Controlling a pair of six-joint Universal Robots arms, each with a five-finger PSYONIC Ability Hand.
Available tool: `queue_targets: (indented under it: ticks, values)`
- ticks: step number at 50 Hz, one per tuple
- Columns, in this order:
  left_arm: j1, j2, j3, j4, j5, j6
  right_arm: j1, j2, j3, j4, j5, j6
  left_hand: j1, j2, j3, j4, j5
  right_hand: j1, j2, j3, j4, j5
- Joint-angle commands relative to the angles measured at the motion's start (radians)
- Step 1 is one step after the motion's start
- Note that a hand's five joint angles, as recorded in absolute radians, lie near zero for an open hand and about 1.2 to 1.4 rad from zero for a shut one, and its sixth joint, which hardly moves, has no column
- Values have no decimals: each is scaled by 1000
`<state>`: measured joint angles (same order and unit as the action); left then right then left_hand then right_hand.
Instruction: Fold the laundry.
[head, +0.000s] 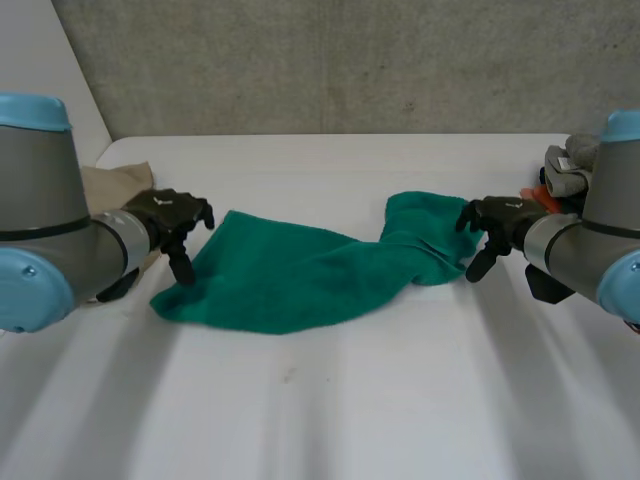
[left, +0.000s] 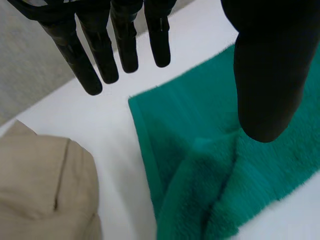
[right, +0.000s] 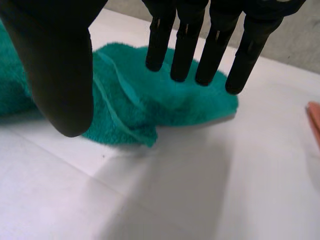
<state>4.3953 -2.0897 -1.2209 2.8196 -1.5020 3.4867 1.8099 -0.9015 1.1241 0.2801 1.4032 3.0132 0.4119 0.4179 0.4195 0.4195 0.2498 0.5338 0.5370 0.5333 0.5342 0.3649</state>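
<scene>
The soft, limp green terry towel lies rumpled across the middle of the white bench between the left hand and right hand, both with fingers straight and apart, holding nothing; light, it should lift by its end corners.

Towel: green terry, one piece, lying crumpled and not folded on the tabletop, stretched crosswise. Broad end at robot's left lies mostly flat; a hemmed edge shows there, and the nearest corner is bunched into soft ridges. Toward the right it narrows, and the right end spreads out again in a loose, low flap with a few folds.

Beige cloth: rumpled heap near the towel's left end, not touching it.

Grey cloth: bunched at the far right edge, partly hidden.
</scene>
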Motion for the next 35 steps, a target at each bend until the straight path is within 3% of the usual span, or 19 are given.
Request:
queue_targets:
  ticks: [1,17,21,27,35]
  values:
    - [0,-58,-8,24,-6,31,9,76,26,-116,-9,29,180,174,173,173,168,201,198,202,201,196]
    - [36,-61,-28,27,-3,54,77,150,59,-303,16,30,142,136,135,135,130,369,365,369,368,363]
    - [41,-58,-38,27,-3,55,85,138,63,-326,42,32,139,133,132,132,127,861,858,862,861,856]
    - [46,-58,-49,35,6,69,77,7,137,-338,34,23,142,136,135,135,130,862,859,863,862,857]
    - [33,-101,-32,37,9,112,81,-220,236,-341,-50,-132,204,198,196,196,191,862,859,863,862,857]
